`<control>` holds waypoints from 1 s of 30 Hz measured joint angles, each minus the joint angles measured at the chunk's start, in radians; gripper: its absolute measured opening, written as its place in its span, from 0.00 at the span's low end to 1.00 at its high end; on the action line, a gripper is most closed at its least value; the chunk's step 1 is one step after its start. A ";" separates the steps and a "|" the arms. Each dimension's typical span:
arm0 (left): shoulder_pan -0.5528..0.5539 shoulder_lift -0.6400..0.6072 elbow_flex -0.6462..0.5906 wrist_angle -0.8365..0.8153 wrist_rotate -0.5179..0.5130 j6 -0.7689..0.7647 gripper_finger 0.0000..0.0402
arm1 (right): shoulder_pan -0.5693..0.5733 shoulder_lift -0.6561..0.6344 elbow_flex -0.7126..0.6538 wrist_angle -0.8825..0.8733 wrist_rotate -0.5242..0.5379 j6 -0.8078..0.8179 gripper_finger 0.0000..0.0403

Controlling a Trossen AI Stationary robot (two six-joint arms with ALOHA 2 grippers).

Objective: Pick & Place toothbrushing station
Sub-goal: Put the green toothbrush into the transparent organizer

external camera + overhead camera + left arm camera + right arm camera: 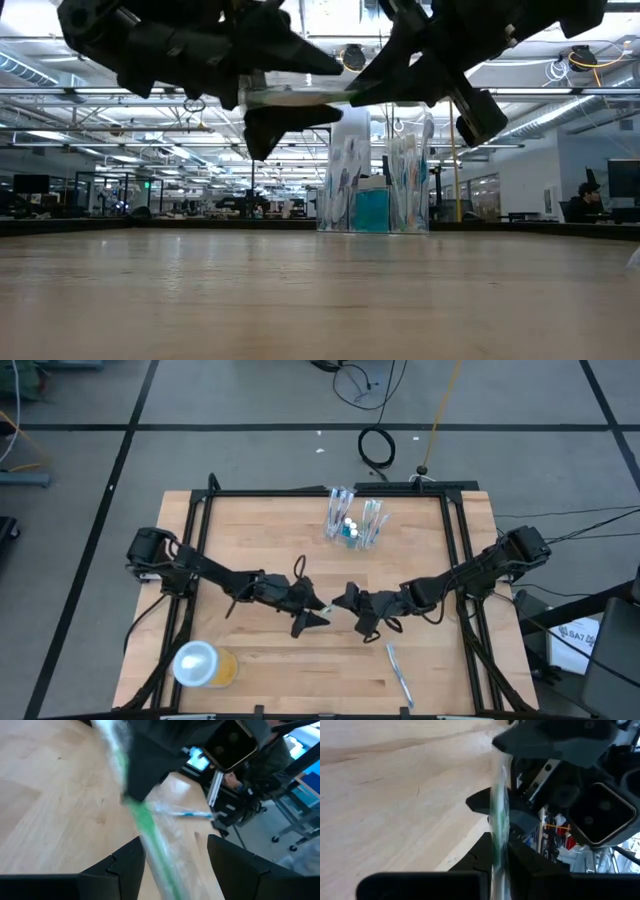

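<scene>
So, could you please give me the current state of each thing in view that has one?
Green toothbrush: wrapped, level in the air between both grippers.
Right gripper: shut on the green toothbrush.
Left gripper: fingers open around its other end.
Clear cup: upright, filled with toothbrushes.
Orange cup: upright, lidded.
Blue toothbrush: flat on the table.

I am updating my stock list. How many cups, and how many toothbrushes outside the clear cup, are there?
Cups: 2 (clear cup, lidded orange-yellow cup)
Toothbrushes outside it: 2 (loose toothbrush on the table; held toothbrush in the right gripper, inside the open left gripper)
Total: 4
</scene>
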 joint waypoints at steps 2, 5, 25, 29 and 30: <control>0.000 0.012 0.015 -0.004 0.000 0.000 0.54 | 0.000 0.000 0.000 -0.001 0.001 0.006 0.05; 0.001 0.019 0.035 -0.016 0.000 0.000 0.54 | 0.000 0.000 -0.001 0.000 -0.001 0.014 0.05; 0.053 0.019 0.039 -0.011 0.096 -0.027 0.27 | 0.000 0.000 -0.001 0.009 -0.110 -0.069 0.04; 0.064 0.019 0.039 -0.011 0.103 -0.013 0.27 | -0.001 0.000 -0.001 0.006 -0.108 -0.070 0.04; 0.064 0.019 0.039 -0.011 0.103 0.003 0.27 | -0.001 0.000 -0.001 0.006 -0.107 -0.070 0.04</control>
